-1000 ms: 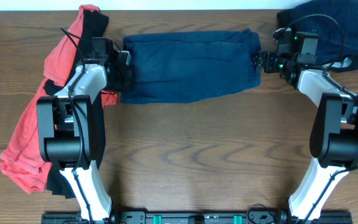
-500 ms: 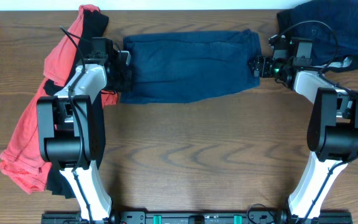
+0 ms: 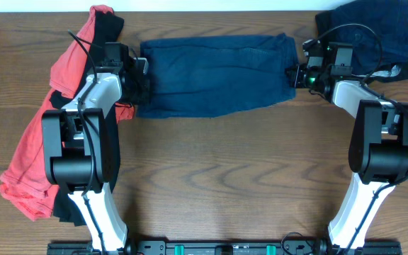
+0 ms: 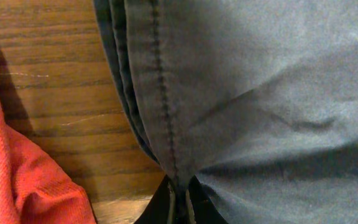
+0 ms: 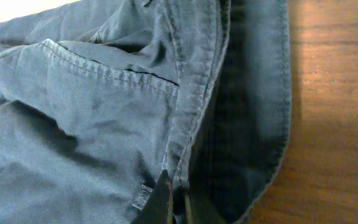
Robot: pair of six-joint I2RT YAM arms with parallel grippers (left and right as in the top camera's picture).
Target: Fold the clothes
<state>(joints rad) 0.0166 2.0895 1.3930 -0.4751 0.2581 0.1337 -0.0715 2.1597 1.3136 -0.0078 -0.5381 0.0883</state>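
Navy-blue shorts (image 3: 214, 74) lie flat across the back middle of the table. My left gripper (image 3: 142, 76) is shut on their left edge; in the left wrist view the seamed fabric (image 4: 241, 93) bunches into the pinch of that gripper (image 4: 179, 202). At the shorts' right end my right gripper (image 3: 292, 74) is shut on the waistband, and the right wrist view shows the band (image 5: 197, 93) caught between the tips of that gripper (image 5: 178, 199). A coral-red shirt (image 3: 37, 134) over a black garment (image 3: 108, 28) lies at the left. Dark navy folded clothes (image 3: 374, 28) sit at the back right.
The red shirt and black garment run down the left side under and beside the left arm (image 3: 83, 142). The folded pile is just behind the right arm (image 3: 381, 142). Bare wooden table (image 3: 225, 177) spreads in front of the shorts.
My right gripper has slid left onto the shorts' right end and shut on the waistband. The left gripper and the shorts have stayed put.
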